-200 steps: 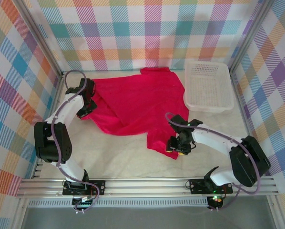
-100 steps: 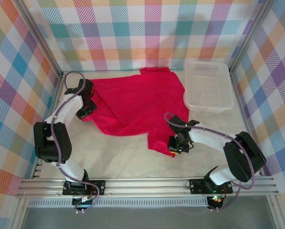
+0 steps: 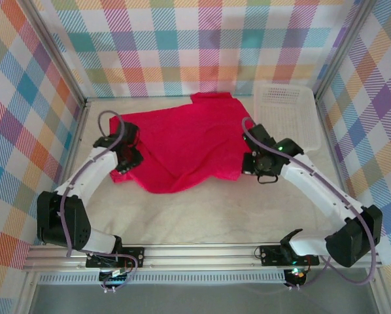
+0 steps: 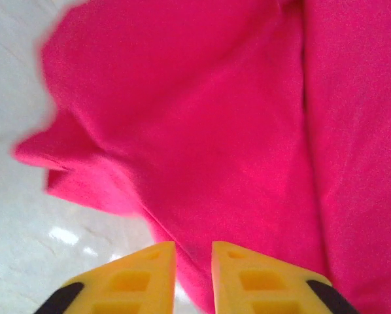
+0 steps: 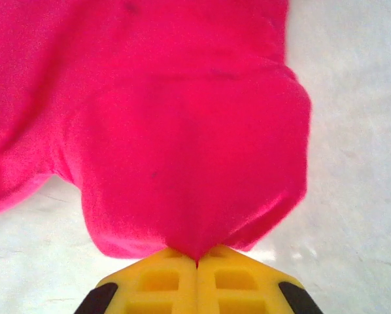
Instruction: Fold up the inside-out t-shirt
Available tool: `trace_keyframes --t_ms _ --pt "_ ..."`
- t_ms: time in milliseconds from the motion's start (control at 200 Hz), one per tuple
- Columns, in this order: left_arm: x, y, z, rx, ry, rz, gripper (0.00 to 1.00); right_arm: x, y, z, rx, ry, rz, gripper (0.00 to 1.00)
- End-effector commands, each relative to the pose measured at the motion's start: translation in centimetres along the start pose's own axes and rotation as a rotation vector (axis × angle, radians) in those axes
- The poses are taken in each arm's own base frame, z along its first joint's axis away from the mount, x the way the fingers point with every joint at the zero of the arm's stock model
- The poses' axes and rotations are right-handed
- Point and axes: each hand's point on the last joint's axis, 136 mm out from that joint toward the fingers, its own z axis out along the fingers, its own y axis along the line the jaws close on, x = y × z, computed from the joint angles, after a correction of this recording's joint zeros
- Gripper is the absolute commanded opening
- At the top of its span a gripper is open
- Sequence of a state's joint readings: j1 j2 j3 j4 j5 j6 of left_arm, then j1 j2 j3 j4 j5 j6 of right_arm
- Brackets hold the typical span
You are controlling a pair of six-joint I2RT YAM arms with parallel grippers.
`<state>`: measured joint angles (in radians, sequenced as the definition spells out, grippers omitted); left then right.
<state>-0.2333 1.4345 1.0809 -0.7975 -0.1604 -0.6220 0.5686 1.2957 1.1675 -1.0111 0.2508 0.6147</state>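
Observation:
The inside-out t-shirt [image 3: 182, 140] is a crimson cloth spread over the back middle of the table, with wrinkles near its front edge. My left gripper [image 3: 125, 160] stands at the shirt's left front corner. In the left wrist view its yellow fingers [image 4: 150, 275] are a little apart, so the gripper [image 4: 194, 252] is open, and the shirt's edge [image 4: 182, 163] runs under the gap. My right gripper [image 3: 247, 165] is at the shirt's right front edge. In the right wrist view that gripper [image 5: 197, 256] is shut on a bunched fold of the shirt [image 5: 182, 144], which hangs slightly above the table.
A white lattice basket [image 3: 293, 108] stands at the back right, just behind the right arm. Bare pale tabletop [image 3: 202, 216] lies between the shirt and the arm bases. Plaid walls enclose the table on three sides.
My right gripper closed on the shirt's front flap and carried it back and to the right. My left gripper shifted slightly toward the front right and its fingers parted.

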Motion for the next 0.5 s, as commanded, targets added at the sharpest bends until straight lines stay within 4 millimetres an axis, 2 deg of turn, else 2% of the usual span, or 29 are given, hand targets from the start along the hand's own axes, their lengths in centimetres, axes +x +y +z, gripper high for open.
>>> trace_keyframes --t_ms 0,60,130,310,375,495 --pt "3.0 0.4 2.0 -0.041 0.079 0.027 0.36 3.9 -2.6 4.0 0.118 0.148 -0.010 0.00" --pt "3.2 1.8 2.2 -0.106 0.076 0.048 0.52 4.5 -3.2 4.9 0.143 0.165 -0.003 0.00" --pt "3.0 2.8 1.9 -0.144 0.072 0.054 0.62 4.5 -3.6 5.4 0.159 0.168 -0.007 0.00" --pt "1.2 5.0 2.6 -0.133 0.081 -0.045 0.71 3.8 -4.2 5.7 0.179 0.164 -0.007 0.00" --pt "0.6 5.6 4.0 -0.124 0.107 -0.087 0.71 3.6 -4.4 5.9 0.169 0.165 0.008 0.00" --pt "-0.2 5.2 7.2 -0.107 0.201 -0.123 0.71 3.2 -4.8 6.2 0.130 0.158 0.050 0.00"
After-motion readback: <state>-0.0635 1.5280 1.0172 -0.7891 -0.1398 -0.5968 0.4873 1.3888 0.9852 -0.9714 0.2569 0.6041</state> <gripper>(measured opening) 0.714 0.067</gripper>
